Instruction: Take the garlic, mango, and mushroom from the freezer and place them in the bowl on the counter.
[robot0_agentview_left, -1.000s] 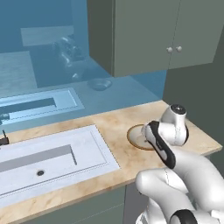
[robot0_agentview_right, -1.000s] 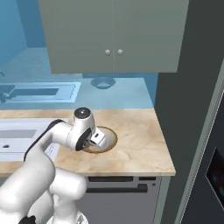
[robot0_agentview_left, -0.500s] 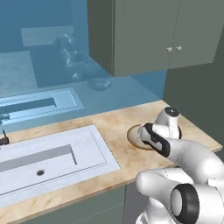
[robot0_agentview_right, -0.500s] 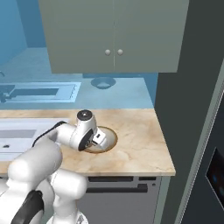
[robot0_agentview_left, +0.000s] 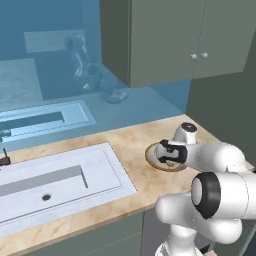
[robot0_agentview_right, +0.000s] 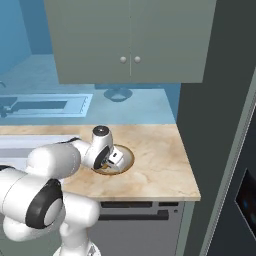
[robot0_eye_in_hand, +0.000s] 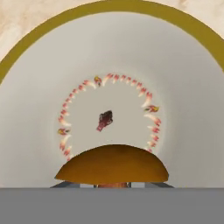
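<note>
mushroom (robot0_eye_in_hand: 112, 165): brown cap clamped in my gripper (robot0_agentview_left: 169, 156), low over bowl centre so it drops inside | bowl (robot0_eye_in_hand: 183, 83): on counter (robot0_agentview_right: 160, 167), beside sink (robot0_agentview_left: 60, 182) | next, I judge: open jaws, release

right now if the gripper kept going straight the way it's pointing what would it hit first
Most likely the pale inside of the bowl. The gripper points down into it and is shut on a brown-capped item, apparently the mushroom, whose cap would touch the bowl's floor first. How much gap remains is unclear.
</note>
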